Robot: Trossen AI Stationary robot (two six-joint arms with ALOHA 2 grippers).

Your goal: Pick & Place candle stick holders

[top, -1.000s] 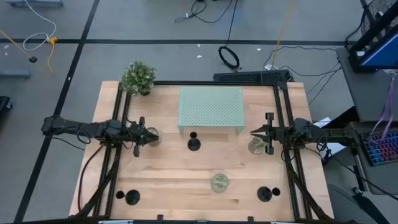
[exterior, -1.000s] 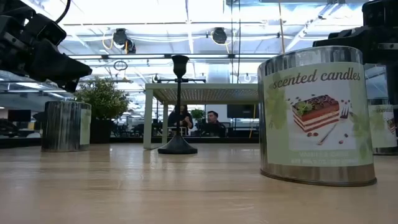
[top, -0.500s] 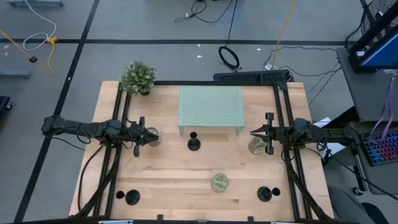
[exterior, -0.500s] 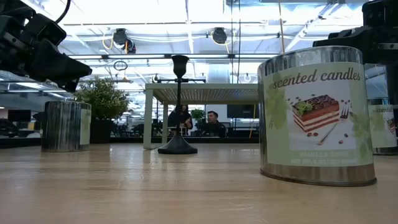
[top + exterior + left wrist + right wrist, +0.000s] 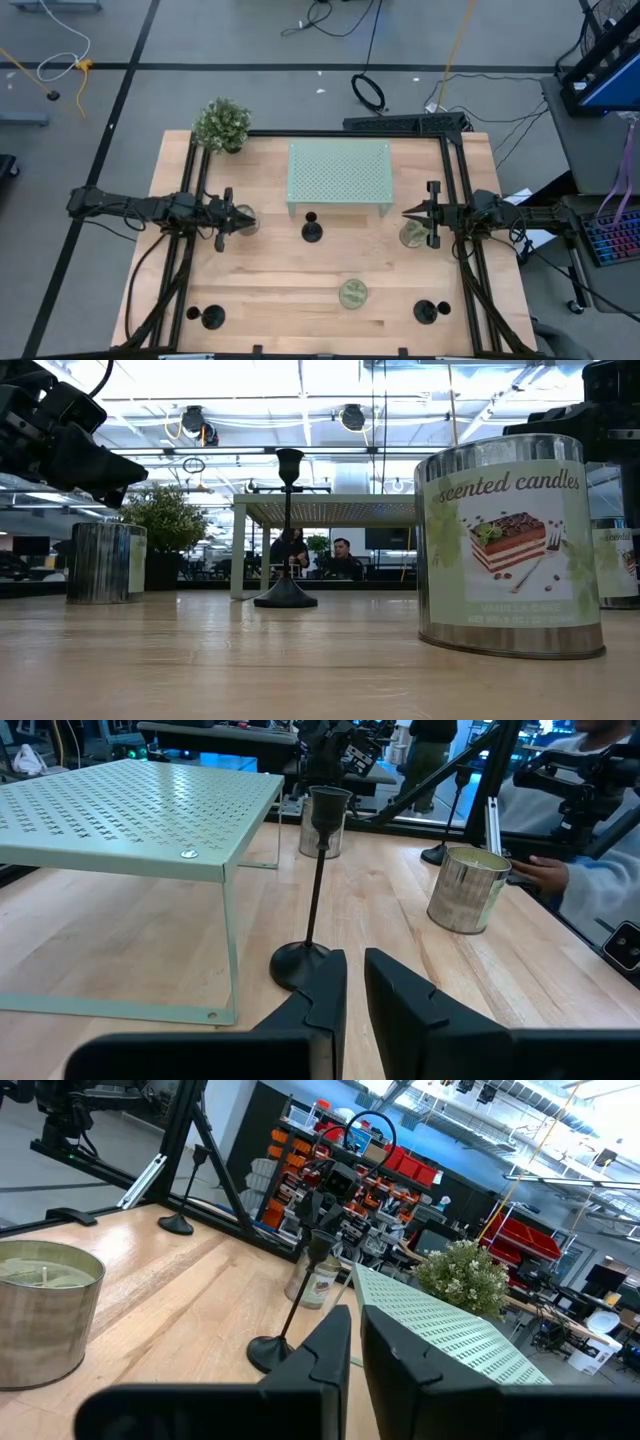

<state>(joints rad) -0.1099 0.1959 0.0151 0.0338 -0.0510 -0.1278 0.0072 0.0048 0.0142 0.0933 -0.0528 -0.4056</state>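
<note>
Three black candle stick holders stand upright on their disc bases: one at the table's middle [image 5: 312,232], just before the rack, one near the front left [image 5: 213,318] and one near the front right [image 5: 427,312]. The middle one also shows in the low view [image 5: 287,530], the left wrist view [image 5: 316,890] and the right wrist view [image 5: 288,1310]. My left gripper [image 5: 240,221] hovers at mid-left, pointing toward the middle holder, its fingers [image 5: 355,965] shut and empty. My right gripper [image 5: 408,213] hovers at mid-right, facing it, also shut [image 5: 356,1320] and empty.
A pale green perforated rack [image 5: 339,175] stands at the far middle, with a potted plant [image 5: 222,125] at the far left corner. Round tins stand below my left gripper [image 5: 245,224], below my right gripper [image 5: 412,236] and near the front [image 5: 352,294]. A person's sleeve [image 5: 590,870] shows beyond the table's right side.
</note>
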